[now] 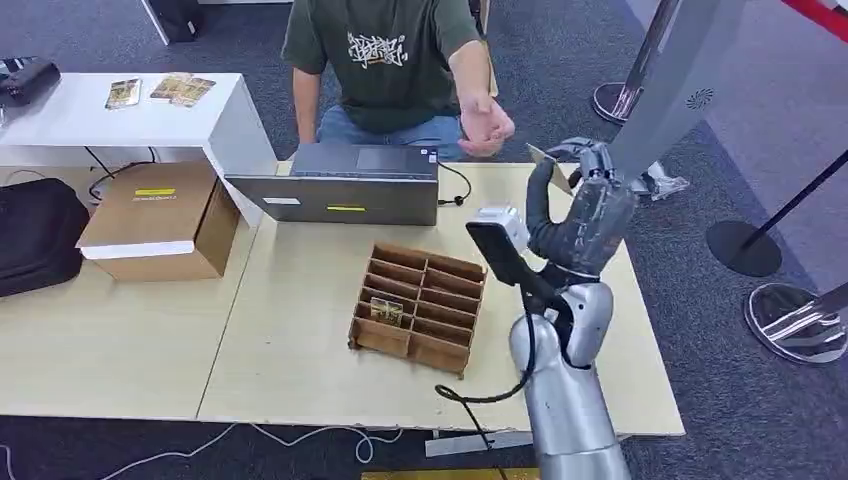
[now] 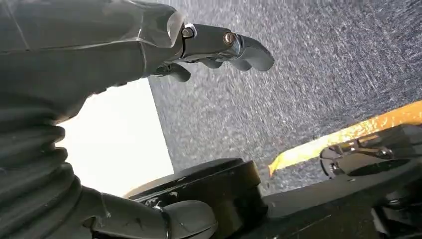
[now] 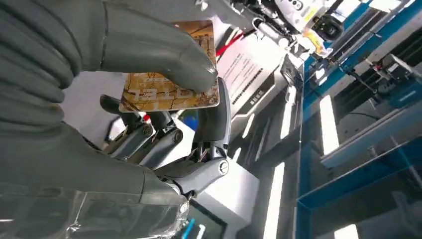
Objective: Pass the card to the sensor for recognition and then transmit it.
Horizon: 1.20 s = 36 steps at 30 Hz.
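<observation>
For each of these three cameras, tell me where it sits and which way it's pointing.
Head view: high on the robot, looking forward and down at the table, a divided wooden tray and a seated person's hand; the raised right hand shows.
Left wrist view: behind the left hand, looking at grey carpet.
Right wrist view: behind the right hand, looking past the card it pinches.
Shared: head and right wrist views both show the right hand and card.

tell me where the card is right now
The card is pinched in the right robot hand, raised over the table's far right, near the person's hand.
</observation>
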{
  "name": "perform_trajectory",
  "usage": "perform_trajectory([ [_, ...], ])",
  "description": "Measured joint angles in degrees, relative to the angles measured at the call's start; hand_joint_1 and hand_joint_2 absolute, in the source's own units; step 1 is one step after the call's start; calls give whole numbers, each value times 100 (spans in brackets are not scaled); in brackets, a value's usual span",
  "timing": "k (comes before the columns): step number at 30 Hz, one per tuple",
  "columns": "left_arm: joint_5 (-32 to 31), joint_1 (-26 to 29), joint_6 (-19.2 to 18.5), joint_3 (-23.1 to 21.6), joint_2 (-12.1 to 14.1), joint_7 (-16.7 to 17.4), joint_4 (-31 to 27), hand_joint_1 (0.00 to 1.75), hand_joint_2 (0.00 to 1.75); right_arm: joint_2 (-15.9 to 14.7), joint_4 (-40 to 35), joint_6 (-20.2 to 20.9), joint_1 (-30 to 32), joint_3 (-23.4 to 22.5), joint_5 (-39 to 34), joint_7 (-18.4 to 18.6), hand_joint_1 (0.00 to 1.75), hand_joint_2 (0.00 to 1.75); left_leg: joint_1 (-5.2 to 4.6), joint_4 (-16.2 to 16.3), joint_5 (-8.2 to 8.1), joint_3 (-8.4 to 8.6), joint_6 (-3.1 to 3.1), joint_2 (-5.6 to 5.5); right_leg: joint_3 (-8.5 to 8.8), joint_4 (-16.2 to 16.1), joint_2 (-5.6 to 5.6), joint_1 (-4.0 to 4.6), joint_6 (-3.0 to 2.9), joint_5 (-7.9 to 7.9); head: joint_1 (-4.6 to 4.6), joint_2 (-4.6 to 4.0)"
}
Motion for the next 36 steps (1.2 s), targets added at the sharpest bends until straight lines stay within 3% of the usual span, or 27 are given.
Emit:
perform_trajectory([
  [7,-190,-49,-149,-308,-20,144,0,0,175,94,1191,-2,-1104,160,2094,1071,175,175,0,0,2,-5,-3,-5,-2,3,-3,1,0,0,0,0],
  [14,-301,-58,-229,-564,-33,186,0,0,175,76,2643,-4,-2114,546,2211,2394,175,175,-1,1,3,-3,-3,-5,-4,3,-2,1,-1,1,0,0],
  [18,-356,-60,-264,-675,-44,203,0,0,175,37,3214,-9,-2477,893,2211,2856,175,175,-1,2,3,-4,-4,-5,-7,2,-2,1,-1,1,0,2],
  [25,-367,-62,-280,-798,-59,214,0,0,175,-42,3748,-9,-2781,1250,2211,2983,175,175,-1,1,3,-5,-4,-6,-9,2,-2,1,-1,1,0,2],
  [36,-411,-63,-356,-922,-57,205,0,0,175,-149,3872,-11,-2810,1263,2211,2939,175,175,-1,2,3,-5,-3,-6,-9,1,-2,1,-1,1,0,2],
])
